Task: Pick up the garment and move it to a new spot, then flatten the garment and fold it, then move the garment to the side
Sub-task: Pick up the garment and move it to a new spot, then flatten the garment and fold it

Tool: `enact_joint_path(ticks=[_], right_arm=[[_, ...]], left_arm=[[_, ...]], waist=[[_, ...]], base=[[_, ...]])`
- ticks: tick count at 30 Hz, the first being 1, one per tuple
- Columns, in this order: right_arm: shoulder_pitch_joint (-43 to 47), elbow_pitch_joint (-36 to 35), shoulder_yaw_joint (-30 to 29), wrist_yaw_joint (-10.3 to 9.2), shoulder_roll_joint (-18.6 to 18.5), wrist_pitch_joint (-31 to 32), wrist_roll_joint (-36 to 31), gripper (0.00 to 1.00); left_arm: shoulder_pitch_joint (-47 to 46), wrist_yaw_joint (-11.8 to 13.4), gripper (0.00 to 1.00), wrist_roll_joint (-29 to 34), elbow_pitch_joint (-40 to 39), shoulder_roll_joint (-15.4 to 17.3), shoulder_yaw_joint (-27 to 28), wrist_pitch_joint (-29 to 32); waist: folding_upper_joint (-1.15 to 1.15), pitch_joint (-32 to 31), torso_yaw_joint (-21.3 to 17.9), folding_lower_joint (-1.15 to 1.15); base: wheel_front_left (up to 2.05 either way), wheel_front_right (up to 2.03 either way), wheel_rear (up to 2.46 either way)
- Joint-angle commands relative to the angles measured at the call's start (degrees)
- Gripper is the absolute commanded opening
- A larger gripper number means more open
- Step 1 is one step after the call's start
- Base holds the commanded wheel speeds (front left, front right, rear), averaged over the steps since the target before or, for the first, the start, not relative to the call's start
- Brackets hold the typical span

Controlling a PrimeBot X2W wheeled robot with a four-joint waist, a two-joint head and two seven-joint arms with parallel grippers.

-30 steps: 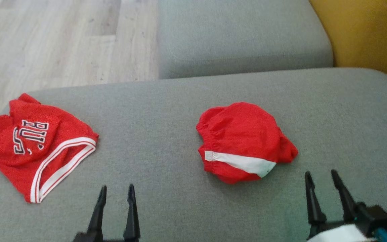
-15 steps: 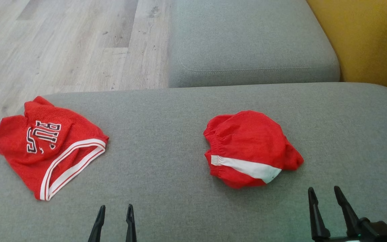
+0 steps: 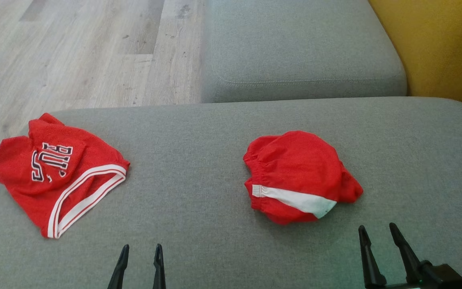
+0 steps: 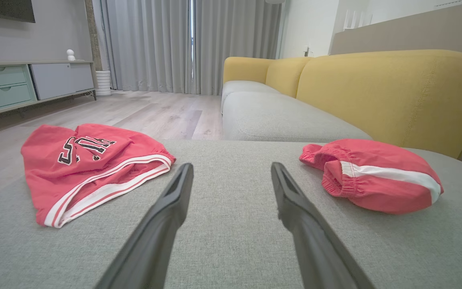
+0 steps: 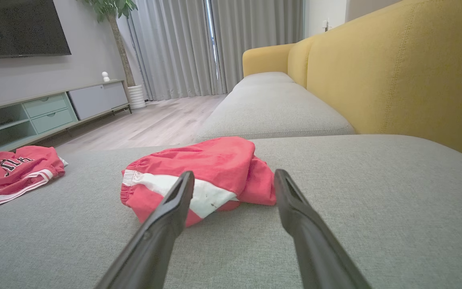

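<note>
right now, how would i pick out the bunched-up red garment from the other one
Start at the grey cushion beside the yellow sofa back. On its right half, just ahead of the right pincer, lies the bunched red garment. Unlike the lettered red garment on the left, it has one broad white stripe and a gathered elastic edge.

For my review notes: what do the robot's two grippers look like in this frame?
The left gripper and the right gripper look alike: each has two long, slim, matte black fingers with flat inner faces, tapering to narrow tips. The fingers are plain and unmarked. A chunky black housing forms the base of the right gripper.
</note>
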Motion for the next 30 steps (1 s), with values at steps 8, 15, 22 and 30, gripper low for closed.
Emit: enact_joint_path(ticks=[8,15,22,30], right_arm=[[-2.2,-1.5,1.8,0.43,-0.4,-0.4,-0.4,1.0],[-2.7,-1.7,2.5,0.43,-0.4,-0.4,-0.6,1.0],[-4.0,-1.9,3.2,0.43,-0.4,-0.4,-1.7,1.0],[-6.1,-1.9,4.1,0.43,-1.2,-0.4,-2.6,1.0]], left_arm=[[-3.2,0.1,1.0,0.5,-0.9,-0.5,1.1,-0.5],[-4.7,-0.9,1.0,-0.2,0.7,-0.5,-0.1,-0.5],[-13.7,-5.2,1.0,-2.5,8.1,-0.5,-6.2,-0.5],[-28.6,-8.9,1.0,-8.5,19.2,-0.5,-14.3,3.5]], waist=[[0.0,0.2,0.0,0.0],[0.0,1.7,-1.3,0.0],[0.0,5.7,-3.3,0.0],[0.0,10.8,-5.6,0.0]], base=[[0.0,0.0,0.0],[0.0,0.0,0.0],[0.0,0.0,0.0],[0.0,0.0,0.0]])
